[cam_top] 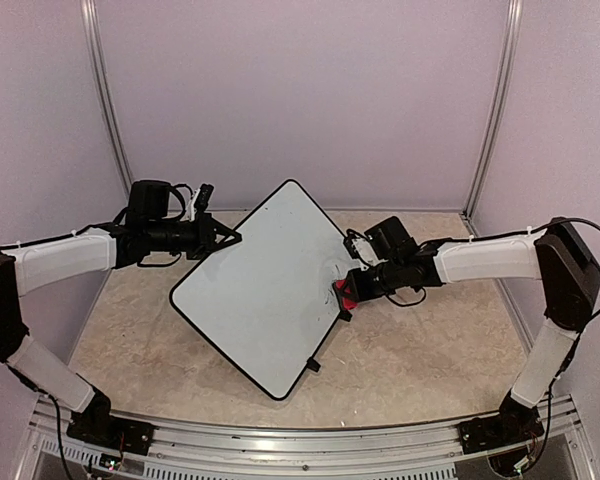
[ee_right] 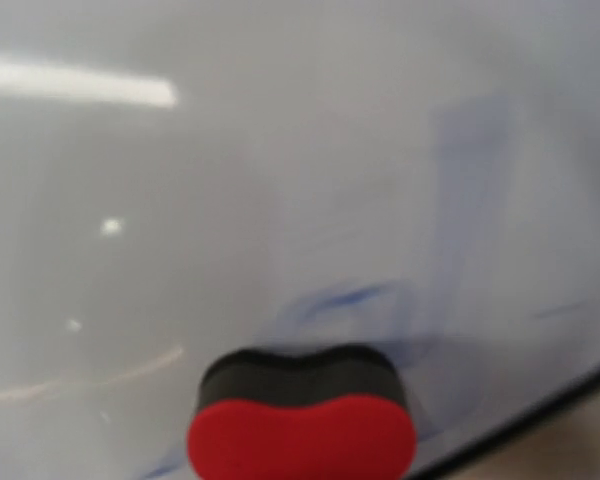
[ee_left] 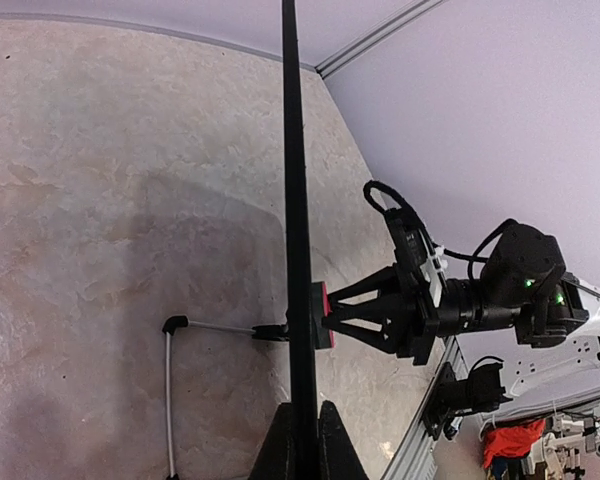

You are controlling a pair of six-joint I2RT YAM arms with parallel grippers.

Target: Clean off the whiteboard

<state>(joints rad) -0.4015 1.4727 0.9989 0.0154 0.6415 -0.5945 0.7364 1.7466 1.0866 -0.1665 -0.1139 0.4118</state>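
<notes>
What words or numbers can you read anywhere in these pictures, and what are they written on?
There are no words or numbers that can be read.
On the whiteboard: only faint blue smears near the red eraser, too smudged to read as letters.
On the eraser: no label or brand shows.

White whiteboard (cam_top: pixel 260 290) with faint blue smears; red-and-black eraser (ee_right: pixel 302 425).
</notes>
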